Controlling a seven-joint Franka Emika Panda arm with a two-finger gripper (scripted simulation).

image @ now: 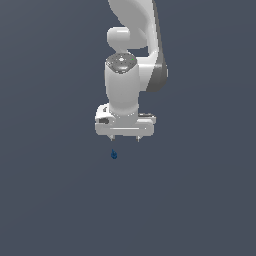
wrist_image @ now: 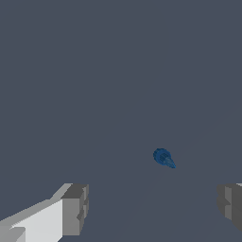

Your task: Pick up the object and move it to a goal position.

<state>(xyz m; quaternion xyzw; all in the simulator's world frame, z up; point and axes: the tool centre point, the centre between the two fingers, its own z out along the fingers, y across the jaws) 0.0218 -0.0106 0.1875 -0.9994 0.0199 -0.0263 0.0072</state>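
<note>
The object (image: 114, 154) is a tiny dark blue roundish blob with a small pointed top, on the grey surface. My white gripper (image: 124, 139) hangs just above it, and the blob sits below the fingertip on the exterior view's left. The jaws stand wide apart and hold nothing. In the wrist view the object (wrist_image: 163, 158) lies on the surface beyond the two grey fingertips (wrist_image: 75, 209), in line with the gap between them, nearer one finger, apart from both.
The white arm (image: 131, 60) rises above the gripper to the top of the exterior view. A plain grey surface (image: 50, 200) spreads all around.
</note>
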